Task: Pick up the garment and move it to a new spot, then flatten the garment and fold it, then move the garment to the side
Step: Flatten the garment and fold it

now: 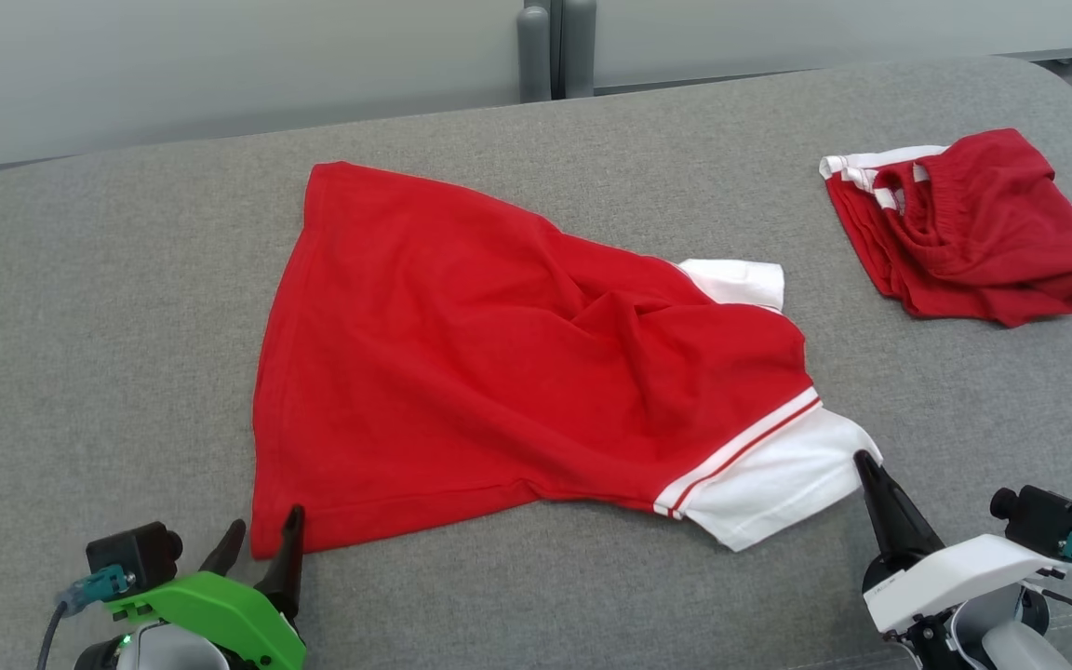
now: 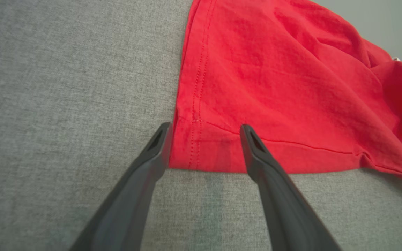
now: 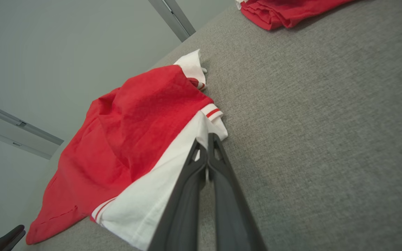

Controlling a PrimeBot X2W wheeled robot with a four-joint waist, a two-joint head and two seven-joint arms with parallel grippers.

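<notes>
The garment (image 1: 499, 354) is a red shirt with white, red-striped sleeves, spread rumpled across the grey padded surface (image 1: 108, 279). My left gripper (image 1: 266, 521) stands open at its near left hem corner. In the left wrist view that corner of the garment (image 2: 274, 80) lies between the spread fingers of the left gripper (image 2: 205, 127). My right gripper (image 1: 864, 458) is shut on the edge of the near white sleeve. The right wrist view shows the closed right gripper (image 3: 207, 137) pinching the white cloth of the garment (image 3: 141, 118).
A second red garment (image 1: 964, 228) with white trim lies bunched at the far right, also seen as the second red garment (image 3: 284, 14). A grey post (image 1: 555, 46) and a pale wall stand behind the surface's far edge. Bare grey surface lies to the left and front.
</notes>
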